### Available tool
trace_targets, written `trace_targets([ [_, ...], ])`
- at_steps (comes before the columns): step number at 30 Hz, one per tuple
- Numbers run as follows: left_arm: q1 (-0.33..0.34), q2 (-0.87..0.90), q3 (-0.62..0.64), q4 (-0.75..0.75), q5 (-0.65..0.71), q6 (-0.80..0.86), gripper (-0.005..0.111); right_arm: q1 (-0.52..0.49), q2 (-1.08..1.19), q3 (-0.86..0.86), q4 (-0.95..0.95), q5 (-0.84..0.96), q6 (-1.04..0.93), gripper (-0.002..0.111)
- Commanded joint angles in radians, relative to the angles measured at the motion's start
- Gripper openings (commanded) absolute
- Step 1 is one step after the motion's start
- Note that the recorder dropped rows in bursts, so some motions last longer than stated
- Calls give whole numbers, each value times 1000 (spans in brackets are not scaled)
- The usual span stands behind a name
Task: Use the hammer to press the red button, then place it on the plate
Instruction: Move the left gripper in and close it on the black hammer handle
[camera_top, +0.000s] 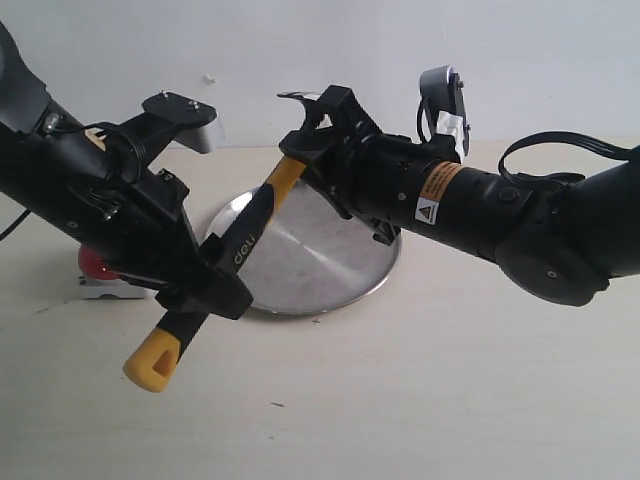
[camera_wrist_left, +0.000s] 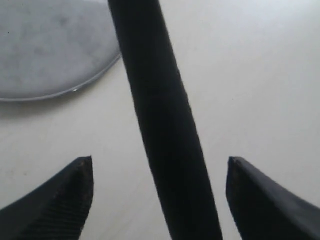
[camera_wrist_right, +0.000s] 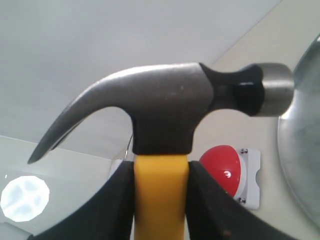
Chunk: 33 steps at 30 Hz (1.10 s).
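My right gripper (camera_top: 306, 152) (camera_wrist_right: 161, 165) is shut on the yellow neck of the hammer (camera_top: 250, 225), just under its dark steel head (camera_wrist_right: 165, 100). The hammer hangs tilted in the air over the plate's left edge, head up at the back, yellow butt (camera_top: 152, 366) low at the front left. My left gripper (camera_top: 207, 287) (camera_wrist_left: 160, 160) is open, and the black handle (camera_wrist_left: 160, 100) runs between its fingers (camera_wrist_left: 75, 192) without touching either. The silver plate (camera_top: 320, 262) (camera_wrist_left: 45, 45) (camera_wrist_right: 305, 140) lies under the hammer. The red button (camera_top: 97, 266) (camera_wrist_right: 225, 172) sits at the left, mostly hidden behind my left arm.
A white wall runs along the back of the pale table (camera_top: 450, 400). A grey camera mount (camera_top: 443, 98) rises from my right wrist. Both arms reach in toward the plate at the scene's middle.
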<state>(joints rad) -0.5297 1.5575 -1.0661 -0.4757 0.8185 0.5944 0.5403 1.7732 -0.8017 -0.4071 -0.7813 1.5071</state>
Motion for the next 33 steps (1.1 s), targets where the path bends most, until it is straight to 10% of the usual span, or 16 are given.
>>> trace_targets([
  [1, -3, 24, -4, -53, -25, 3, 72, -5, -13, -15, 19, -65, -19, 0],
  [10, -3, 78, -4, -33, -40, 3, 66, -5, -13, -15, 19, -58, -21, 0],
  [24, -3, 72, -18, 11, -40, 3, 0, -5, -13, -15, 24, 0, -23, 0],
  [33, -3, 52, -18, 35, -56, 3, 0, -5, -13, -13, 18, 103, -41, 0],
])
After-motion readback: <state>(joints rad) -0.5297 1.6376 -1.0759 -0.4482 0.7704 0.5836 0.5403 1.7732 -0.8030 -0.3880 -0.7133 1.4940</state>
